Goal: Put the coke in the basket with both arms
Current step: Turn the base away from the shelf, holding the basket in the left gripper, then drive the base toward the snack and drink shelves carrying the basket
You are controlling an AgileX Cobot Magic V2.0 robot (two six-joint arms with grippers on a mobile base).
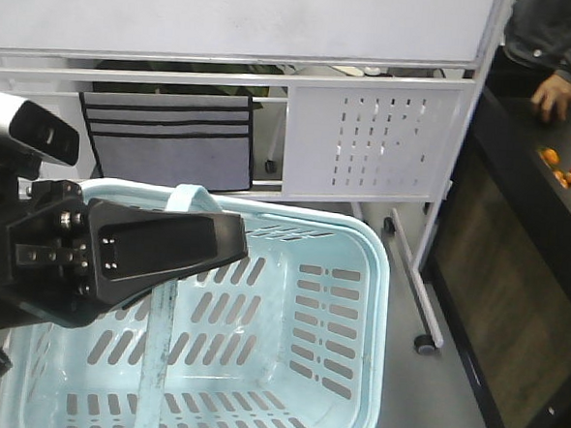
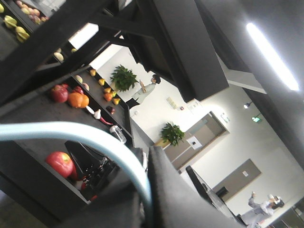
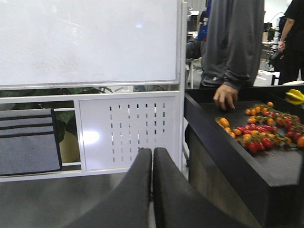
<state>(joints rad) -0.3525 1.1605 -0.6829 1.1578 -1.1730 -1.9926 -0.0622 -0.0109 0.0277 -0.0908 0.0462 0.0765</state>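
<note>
Now, the left gripper is closed on the raised handle of the basket. The left wrist view shows the pale blue bar running between its dark fingers. This arm enters from the left edge and lies about level, its wedge pointing right over the basket's left half, with a silver-grey camera block above it. The basket is light blue and rectangular, with slotted walls and floor, and whether it rests on anything cannot be told. The right gripper has its two fingers pressed together with nothing between them, and it points level toward a whiteboard stand. A black table of tomatoes stands to its right. The coke is out of all three views.
</note>
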